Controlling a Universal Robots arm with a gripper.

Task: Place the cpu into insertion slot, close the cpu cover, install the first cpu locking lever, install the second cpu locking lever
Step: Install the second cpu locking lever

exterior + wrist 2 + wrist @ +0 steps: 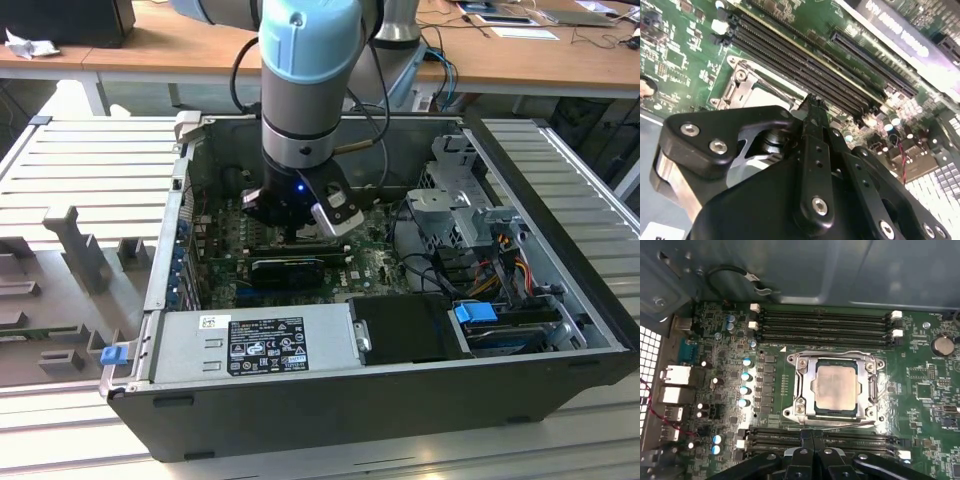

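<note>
In the first wrist view the pale silvery-beige cpu lies flat in its socket. The silvery cpu cover is folded down around it as a frame. Thin wire locking levers run along two sides of the socket, one by the memory slots and one on the side toward my fingers. My gripper sits just off that side, fingers pressed together with nothing seen between them. In the second wrist view one black finger points down beside the socket corner. In the exterior view the gripper is low inside the computer case.
The green motherboard carries black memory slots on both sides of the socket and capacitors. In the exterior view a black expansion card, power supply, drive cage and cables crowd the case.
</note>
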